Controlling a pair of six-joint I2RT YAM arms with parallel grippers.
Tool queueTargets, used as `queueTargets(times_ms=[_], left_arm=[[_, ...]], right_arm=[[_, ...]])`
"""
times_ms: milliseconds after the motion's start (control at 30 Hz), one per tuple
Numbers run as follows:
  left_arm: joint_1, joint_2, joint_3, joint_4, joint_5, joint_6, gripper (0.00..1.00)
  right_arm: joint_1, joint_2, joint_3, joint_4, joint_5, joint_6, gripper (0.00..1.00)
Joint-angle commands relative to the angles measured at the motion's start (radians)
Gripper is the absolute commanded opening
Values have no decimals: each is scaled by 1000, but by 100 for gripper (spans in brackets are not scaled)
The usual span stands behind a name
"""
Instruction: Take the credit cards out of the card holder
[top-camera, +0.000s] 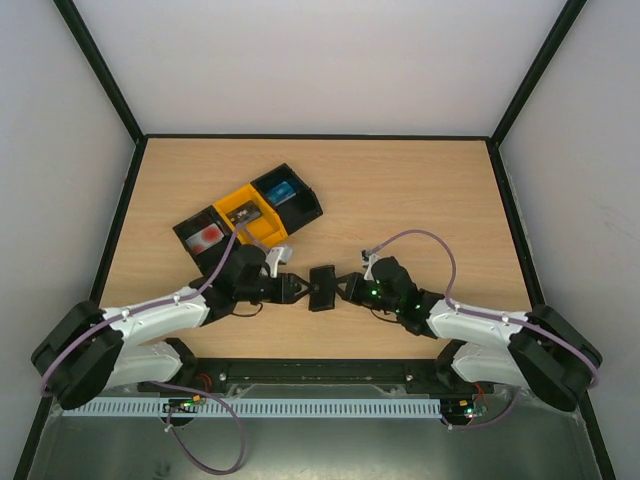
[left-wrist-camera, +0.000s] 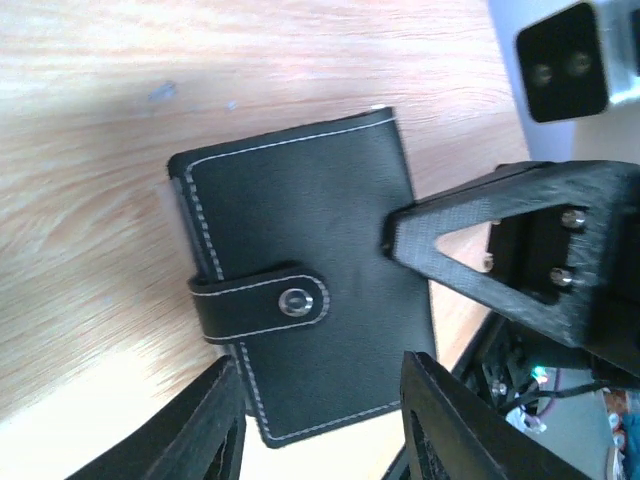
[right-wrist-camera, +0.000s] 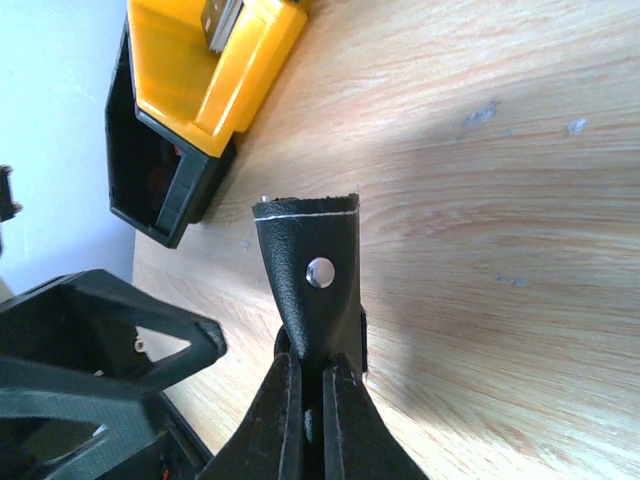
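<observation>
the snapped-shut card holder (top-camera: 322, 288) hangs mid-frame, pinched tight in the right gripper (right-wrist-camera: 315, 362). the left gripper (left-wrist-camera: 320, 362) gapes around its lower end. with the strap (left-wrist-camera: 255, 300) fastened, tugging could twist the holder loose before any cards come out.

Open tabletop (top-camera: 420, 190) rightward; bin row (top-camera: 268, 232) behind left claw (top-camera: 300, 288); card holder (top-camera: 322, 288) between it and right claw (top-camera: 343, 288).

No legible text or labels anywhere.
</observation>
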Motion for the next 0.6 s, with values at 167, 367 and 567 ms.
queueTargets(times_ms=[167, 367, 567], left_arm=[[-21, -10, 78, -20, 96, 20, 55], [-28, 77, 112, -37, 84, 51, 55], [-28, 142, 114, -49, 66, 56, 53]], right_arm=[[43, -68, 64, -145, 90, 49, 2], [56, -42, 84, -121, 64, 58, 2], [74, -51, 84, -107, 61, 58, 2]])
